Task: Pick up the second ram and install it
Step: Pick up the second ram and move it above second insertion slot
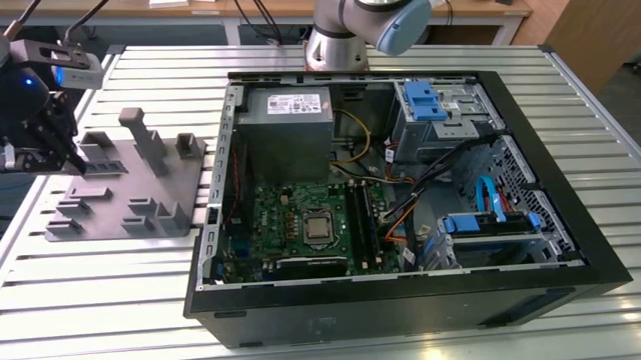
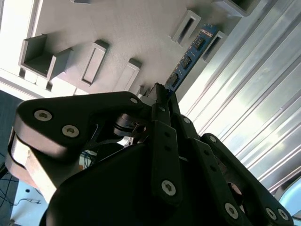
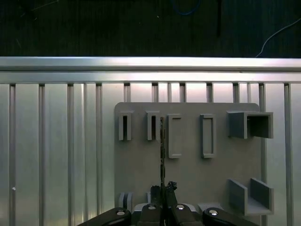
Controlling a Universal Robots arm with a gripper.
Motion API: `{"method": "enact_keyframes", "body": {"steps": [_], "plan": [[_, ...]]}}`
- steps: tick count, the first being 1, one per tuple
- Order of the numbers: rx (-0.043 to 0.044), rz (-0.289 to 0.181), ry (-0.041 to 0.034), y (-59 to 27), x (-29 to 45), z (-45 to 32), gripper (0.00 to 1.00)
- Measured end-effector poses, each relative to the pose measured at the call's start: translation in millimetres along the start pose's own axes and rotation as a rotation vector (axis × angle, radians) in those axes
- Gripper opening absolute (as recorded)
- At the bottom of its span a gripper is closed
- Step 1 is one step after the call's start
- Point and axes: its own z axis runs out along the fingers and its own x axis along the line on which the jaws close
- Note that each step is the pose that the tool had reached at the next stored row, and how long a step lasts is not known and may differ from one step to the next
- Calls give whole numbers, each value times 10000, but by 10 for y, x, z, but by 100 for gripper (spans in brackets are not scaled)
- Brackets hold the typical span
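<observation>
The second ram (image 2: 189, 58) is a thin, dark board with chips. It shows edge-on (image 3: 162, 141) over the grey fixture plate (image 3: 188, 174), between two of the plate's slotted blocks and not inside a slot. My gripper (image 3: 163, 189) is shut on its near end, and the black fingers (image 2: 162, 113) meet at the stick. In the exterior view the gripper (image 1: 70, 162) hangs over the fixture plate (image 1: 120, 196) at that view's left, with the ram (image 1: 106, 166) low over the plate. The motherboard's long black memory slots (image 1: 358, 217) lie inside the open computer case (image 1: 401, 300).
One tall grey post (image 1: 148, 146) and several low blocks rise from the fixture plate. The case wall (image 1: 212, 225) stands between the plate and the motherboard (image 1: 290, 225). Cables, a power supply (image 1: 288, 127) and blue drive brackets (image 1: 425, 101) crowd the case. The table is slatted aluminium (image 3: 56, 150).
</observation>
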Motion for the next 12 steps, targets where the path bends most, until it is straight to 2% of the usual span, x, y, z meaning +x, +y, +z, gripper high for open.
{"method": "enact_keyframes", "body": {"steps": [12], "plan": [[0,0,-7,1,-8,-133,14]]}}
